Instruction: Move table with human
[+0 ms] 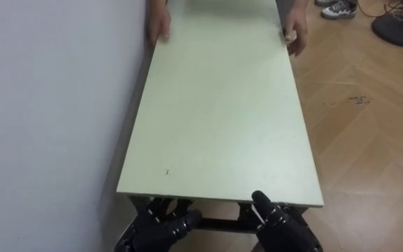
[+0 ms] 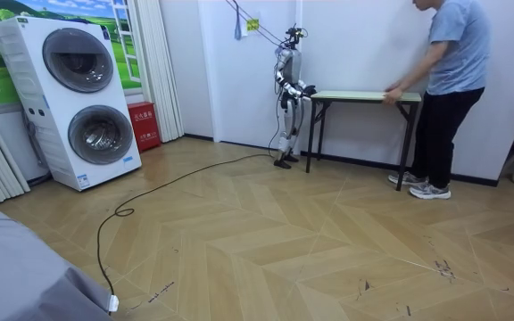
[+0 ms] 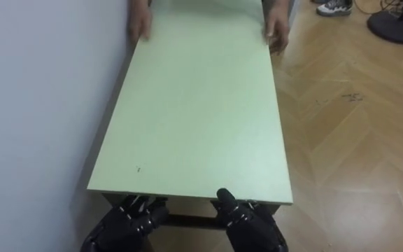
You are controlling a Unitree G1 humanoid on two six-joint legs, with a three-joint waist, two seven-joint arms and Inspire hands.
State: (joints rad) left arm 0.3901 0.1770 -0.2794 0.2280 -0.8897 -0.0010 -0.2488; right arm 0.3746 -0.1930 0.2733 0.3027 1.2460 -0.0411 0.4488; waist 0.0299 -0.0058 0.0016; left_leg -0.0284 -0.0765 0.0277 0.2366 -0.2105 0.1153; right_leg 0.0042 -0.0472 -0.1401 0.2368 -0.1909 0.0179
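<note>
Pale green table [image 1: 219,105] runs along the white wall [image 1: 40,105] in our left eye view. Our left hand [image 1: 156,227] curls its fingers under the near edge, and our right hand [image 1: 285,227] pinches that edge, thumb up against it. The person's hands [image 1: 296,35] clasp the far corners. Room view: we stand at one end, the person [image 2: 449,89] at the other. Right eye view: same grips.

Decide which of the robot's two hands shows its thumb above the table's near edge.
The right hand: its thumb lies over the near edge of the table, pinching it. The left hand sits wholly below that edge.
</note>
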